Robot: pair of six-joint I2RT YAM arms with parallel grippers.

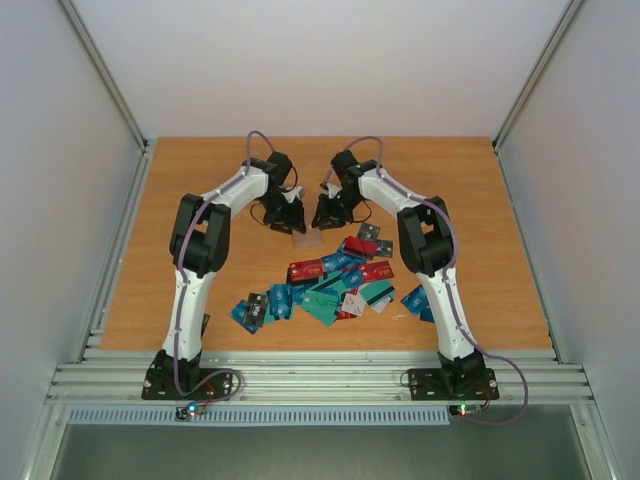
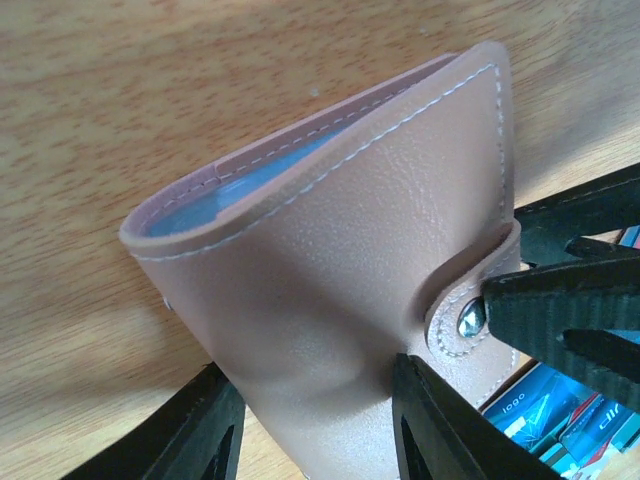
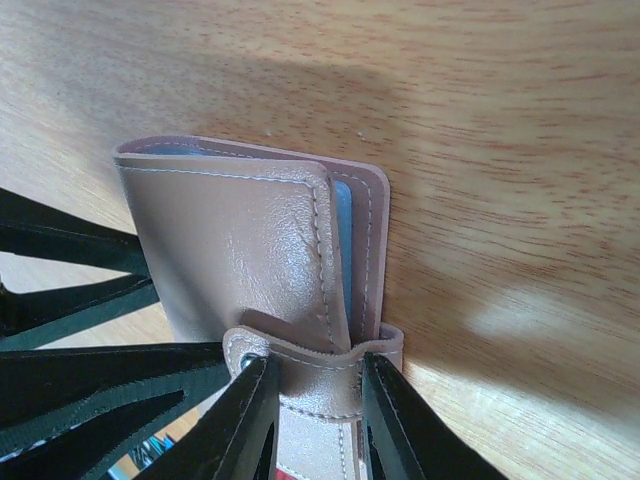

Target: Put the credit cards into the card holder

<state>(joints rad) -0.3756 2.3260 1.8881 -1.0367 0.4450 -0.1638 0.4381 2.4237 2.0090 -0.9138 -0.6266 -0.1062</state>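
The card holder [image 2: 330, 230] sits just beyond the credit cards [image 1: 325, 285], still snapped shut; the left end effector [image 2: 310, 420] clamps its body; the right end effector [image 3: 315, 400] pinches its snap strap [image 3: 300, 355], which faces the right arm.

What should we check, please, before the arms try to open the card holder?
1. Left jaws gripping the card holder: ok.
2. Right jaws closed on its strap: ok.
3. Holder opened: not ok, folded shut with the strap across it.
4. Cards within reach on the table: ok, piled between the arms.
5. Pockets free for cards: cannot tell.
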